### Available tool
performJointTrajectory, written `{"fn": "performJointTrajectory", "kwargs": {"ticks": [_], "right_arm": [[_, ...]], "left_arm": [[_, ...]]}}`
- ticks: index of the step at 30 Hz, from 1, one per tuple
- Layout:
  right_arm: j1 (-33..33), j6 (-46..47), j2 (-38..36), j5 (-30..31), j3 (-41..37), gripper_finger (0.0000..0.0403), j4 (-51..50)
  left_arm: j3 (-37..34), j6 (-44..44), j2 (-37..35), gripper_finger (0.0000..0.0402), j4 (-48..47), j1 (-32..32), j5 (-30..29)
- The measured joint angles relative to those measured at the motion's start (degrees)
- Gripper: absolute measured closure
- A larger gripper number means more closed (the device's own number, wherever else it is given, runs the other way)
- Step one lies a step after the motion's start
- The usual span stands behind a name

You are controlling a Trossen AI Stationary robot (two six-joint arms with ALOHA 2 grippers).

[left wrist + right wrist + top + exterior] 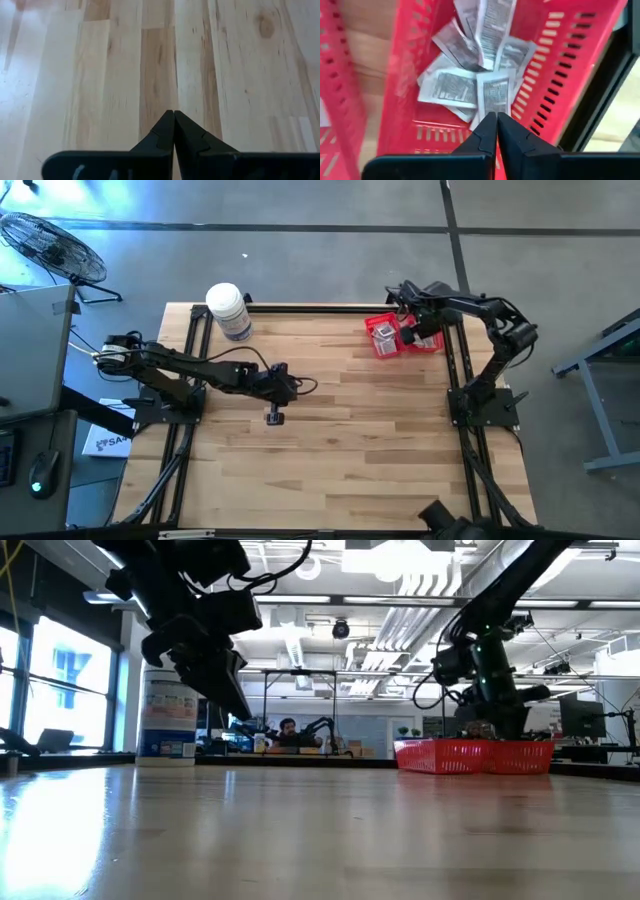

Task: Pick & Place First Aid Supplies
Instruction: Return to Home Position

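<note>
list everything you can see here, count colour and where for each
table: one, light wood, under both arms
bottle: one, white with a purple label, upright at the table's far edge, left side
baskets: two, red mesh, side by side at the far edge, right side
packets: heaps, white-grey with print, overlapping in both baskets; exact count unclear
fan: one, black, on the floor beyond the table's far left corner
person: one, in the room behind the table
left gripper: dark, shut, empty, over bare wood left of the table's middle
right gripper: dark, shut, empty, above one of the baskets that hold the packets
</note>
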Motion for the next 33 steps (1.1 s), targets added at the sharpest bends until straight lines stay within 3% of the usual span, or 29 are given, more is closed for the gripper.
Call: {"fn": "performJointTrajectory", "kwargs": {"ticks": [8, 11, 15, 19, 23, 29, 33], "right_arm": [[0.7, -2.4, -0.1, 4.6, 1.9, 0.0370, -0.1], [2.1, -7.1, -1.7, 3.2, 1.9, 0.0365, -1.9], [5.2, -11.0, -6.4, 1.5, 1.5, 0.0374, -5.5], [10.1, -13.8, -15.2, -0.3, -2.4, 0.0398, 0.4], [16.0, -16.1, -25.5, -9.6, -11.2, 0.0396, 15.0], [25.3, -16.4, -39.8, -33.9, -24.9, 0.0401, 38.0], [30.5, -13.4, -50.3, -37.5, -29.2, 0.0400, 47.3]], "left_arm": [[0.0, -0.5, -0.9, 0.0402, -2.3, 0.0, 1.3], [0.0, -0.3, -3.2, 0.0402, -4.2, 0.0, 3.4], [-0.7, 1.1, -7.8, 0.0402, -5.0, 0.0, 5.3], [-5.3, 2.2, -13.1, 0.0402, 0.2, 0.0, 5.8], [-10.2, 2.4, -19.1, 0.0402, 5.5, 1.5, 5.2], [-14.8, 1.8, -28.7, 0.0402, 9.0, 4.9, 7.1], [-18.8, -0.4, -35.2, 0.0402, 13.5, 6.6, 7.6]]}}
